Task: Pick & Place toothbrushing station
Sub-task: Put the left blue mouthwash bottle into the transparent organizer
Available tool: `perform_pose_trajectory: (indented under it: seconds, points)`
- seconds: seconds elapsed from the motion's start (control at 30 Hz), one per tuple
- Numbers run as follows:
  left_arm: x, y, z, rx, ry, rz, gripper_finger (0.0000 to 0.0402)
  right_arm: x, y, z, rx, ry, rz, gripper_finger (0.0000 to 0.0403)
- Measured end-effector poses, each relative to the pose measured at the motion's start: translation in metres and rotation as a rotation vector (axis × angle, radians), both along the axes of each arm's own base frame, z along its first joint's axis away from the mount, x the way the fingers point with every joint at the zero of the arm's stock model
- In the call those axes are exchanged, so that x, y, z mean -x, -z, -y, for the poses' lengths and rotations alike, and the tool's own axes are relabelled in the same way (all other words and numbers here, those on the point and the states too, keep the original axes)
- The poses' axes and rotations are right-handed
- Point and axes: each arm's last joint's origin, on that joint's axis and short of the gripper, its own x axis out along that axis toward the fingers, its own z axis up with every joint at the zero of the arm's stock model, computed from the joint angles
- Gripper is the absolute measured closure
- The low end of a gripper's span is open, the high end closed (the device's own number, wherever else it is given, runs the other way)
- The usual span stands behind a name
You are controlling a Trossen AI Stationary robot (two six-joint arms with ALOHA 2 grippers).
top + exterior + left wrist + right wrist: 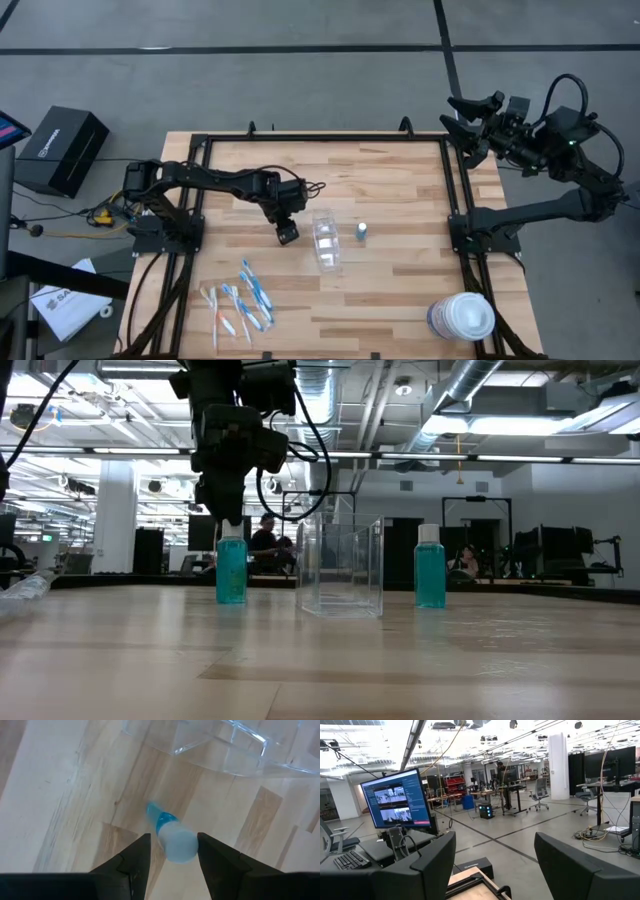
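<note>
A small teal tube (231,572) with a white cap (177,845) stands upright on the wood table, left of the clear plastic cup (326,240). My left gripper (231,518) hangs right over this tube, pointing steeply down and open, one finger on each side of the cap; I see no touch. In the high view the gripper (287,234) hides the tube. A second teal tube (362,232) stands right of the cup. Several toothbrushes (240,300) lie flat near the front left. My right gripper (470,115) is raised beyond the far right corner, open and empty.
A big round white-lidded tub (462,318) sits at the near right corner. A black frame (455,180) runs along the table's sides. A black box (62,148) and papers lie off the table's left. Bare wood lies between the cup and the tub.
</note>
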Motion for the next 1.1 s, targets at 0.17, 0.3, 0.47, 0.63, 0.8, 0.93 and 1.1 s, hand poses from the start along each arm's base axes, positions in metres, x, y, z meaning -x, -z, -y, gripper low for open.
perform_pose_trajectory:
  seconds: [0.17,0.3,0.47,0.63,0.8,0.93,1.1]
  points:
    - [-0.0002,-0.0001,0.0000,0.000,-0.001,0.002,0.0247,0.0000,0.0000,0.0000,0.000,0.000,0.001,0.0143]
    - [-0.0007,-0.0002,-0.0001,0.000,-0.001,0.007,0.0254,0.0000,0.0000,0.0000,0.000,0.000,0.000,0.0143]
    - [-0.0008,-0.0002,-0.0001,0.000,-0.001,0.008,0.0269,0.0000,0.0000,0.0000,0.001,0.000,0.000,0.0143]
    - [-0.0008,-0.0002,-0.0001,0.000,-0.001,0.008,0.0265,0.0000,0.0000,0.0000,0.001,0.000,0.000,0.0143]
    - [-0.0009,-0.0001,-0.0001,0.000,-0.001,0.008,0.0275,0.0000,-0.0001,0.0000,0.001,0.000,0.000,0.0143]
    - [-0.0011,-0.0002,-0.0002,0.000,-0.001,0.011,0.0300,0.0000,0.0000,0.0000,0.001,0.000,0.000,0.0143]
    - [-0.0014,-0.0004,0.0000,0.007,0.001,0.015,0.0313,0.0000,-0.0001,0.0000,0.002,0.000,0.000,0.0143]
